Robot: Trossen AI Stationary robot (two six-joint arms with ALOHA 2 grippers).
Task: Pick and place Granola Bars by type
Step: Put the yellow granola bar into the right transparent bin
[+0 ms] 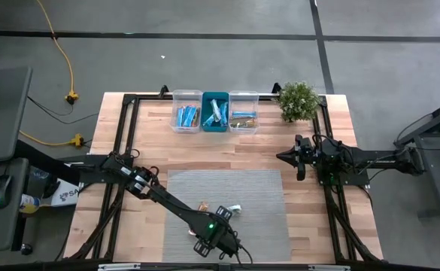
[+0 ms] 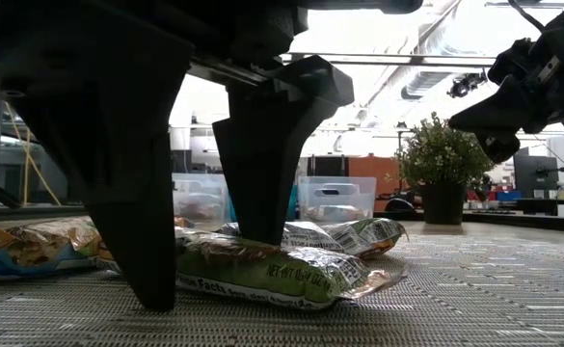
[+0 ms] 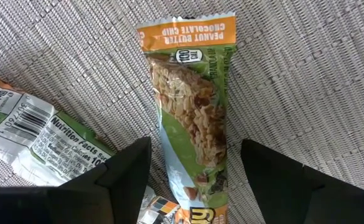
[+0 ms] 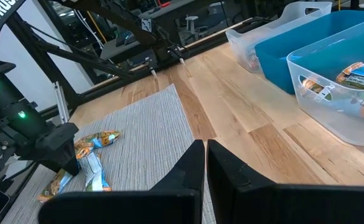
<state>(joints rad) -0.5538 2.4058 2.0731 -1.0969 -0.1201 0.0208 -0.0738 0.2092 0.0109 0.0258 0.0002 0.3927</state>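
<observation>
The left gripper [image 3: 194, 180] is set low over the grey mat [image 1: 257, 203] near the front edge of the desk [image 1: 148, 143]. Its jaws are spread wide, one to each side of a tan-green-orange granola bar [image 3: 194, 112], so that the bar lies lengthwise in the gap, ready to be pinched across its narrow width. In the low view the fingers are seen down at the wrappers, one tip on the mat and the other apparently resting on a bar; nothing is gripped yet. A second bar [image 3: 38, 137] of the same type lies just beside it, label side up, close enough that it could be nudged as the jaws come together.

Three bins [image 1: 216, 111] stand in a row at the back edge, a teal one between two clear ones, each already holding bars; sorting appears to be nearly finished, the last few bars being left on the mat.

The right gripper [image 4: 205, 163] is held raised near the right edge, by the potted plant [image 1: 298, 100], its jaws pressed together, evidently kept clear while the left arm works.
</observation>
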